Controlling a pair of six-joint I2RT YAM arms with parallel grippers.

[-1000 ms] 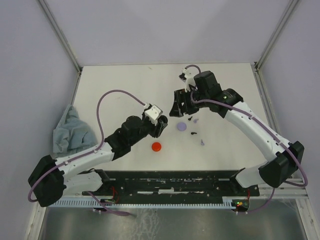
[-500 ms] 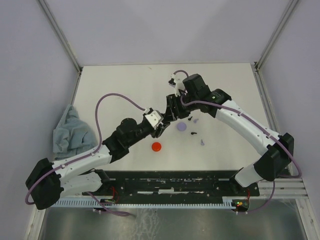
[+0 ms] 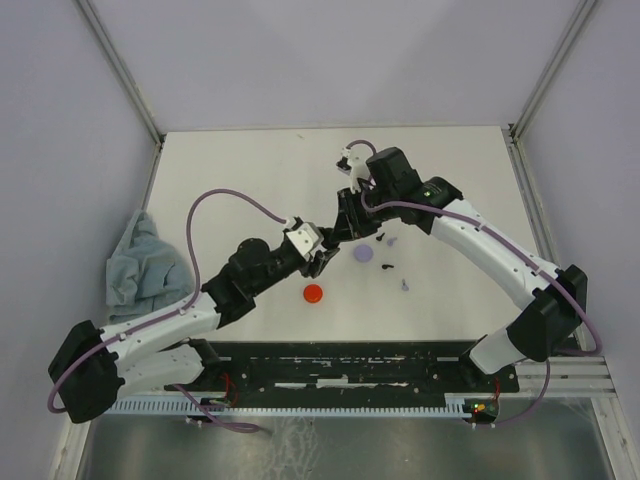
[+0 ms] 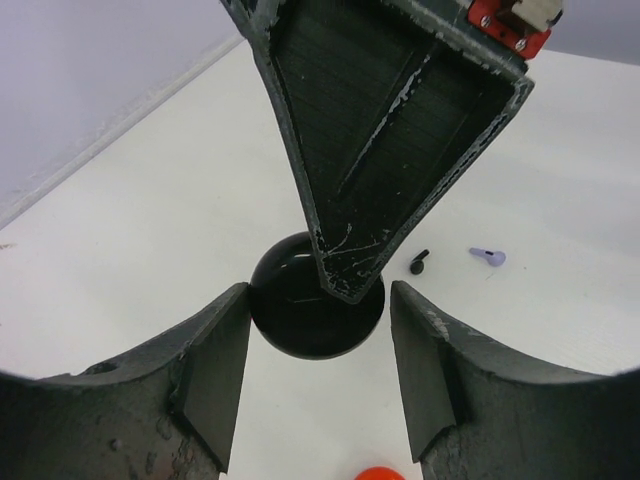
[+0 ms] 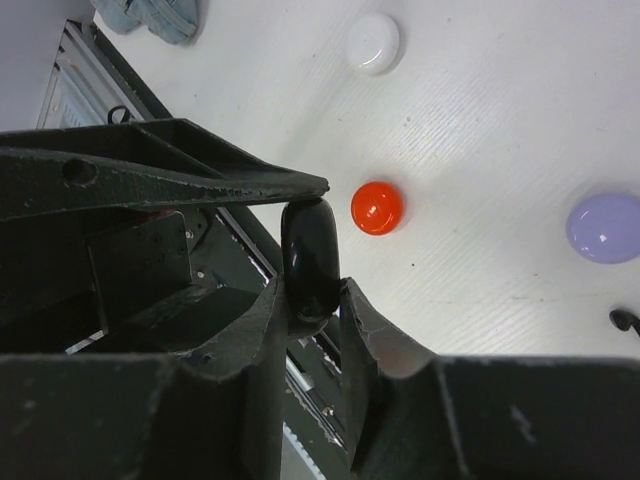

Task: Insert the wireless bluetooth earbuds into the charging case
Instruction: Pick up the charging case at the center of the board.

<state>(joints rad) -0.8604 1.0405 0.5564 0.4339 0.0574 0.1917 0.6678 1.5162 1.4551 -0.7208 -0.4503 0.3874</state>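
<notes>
A black round charging case (image 4: 300, 322) hangs on edge above the table, and my right gripper (image 5: 312, 295) is shut on its two flat faces (image 5: 310, 250). My left gripper (image 4: 320, 300) stands open around the same case, one finger on each side of its rim, the left finger touching or nearly so and a thin gap at the right finger. In the top view both grippers (image 3: 330, 245) meet at the table's middle and hide the case. Loose earbuds lie just right of them: black ones (image 3: 387, 266) (image 4: 419, 262) and lavender ones (image 3: 405, 285) (image 4: 487, 256).
A lavender round case (image 3: 363, 254) and a red one (image 3: 314, 293) lie closed on the table near the grippers. A white round case (image 5: 373, 42) shows in the right wrist view. A grey-blue cloth (image 3: 140, 265) is bunched at the left edge.
My right arm swung left to meet the left gripper and its jaws closed on the black case. The left arm rose a little and its jaws eased apart slightly.
</notes>
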